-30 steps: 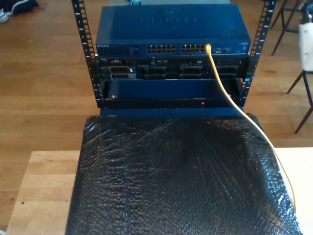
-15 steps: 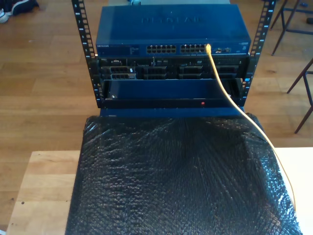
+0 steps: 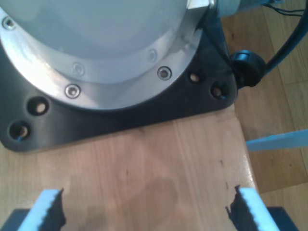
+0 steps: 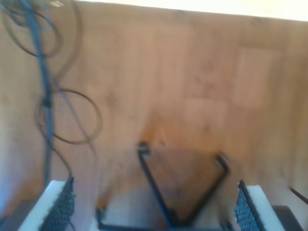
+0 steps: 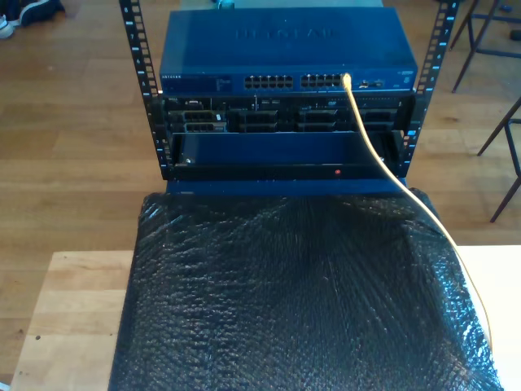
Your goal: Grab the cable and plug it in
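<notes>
A pale wooden bench (image 5: 69, 314) carries one black bubbly sheet (image 5: 301, 301). One yellow cable (image 5: 423, 212) crosses it from the exterior view's right, its end plugged into one blue switch (image 5: 285, 49) beyond. My first gripper (image 3: 144, 211) and my second gripper (image 4: 154, 207) each hang with fingers (image 3: 50, 209) released, grasping nothing.

The rack (image 5: 285, 122) stands on the floor (image 5: 73, 147) behind the surface (image 5: 69, 318). A switch (image 5: 285, 57) sits at the top of the rack, with servers (image 5: 277, 118) below it. A sheet (image 5: 301, 293) on the surface lies before the rack. The cable (image 5: 383, 163) runs from a port at the switch's end toward the exterior view's right, down past the rack's front and across the sheet.
</notes>
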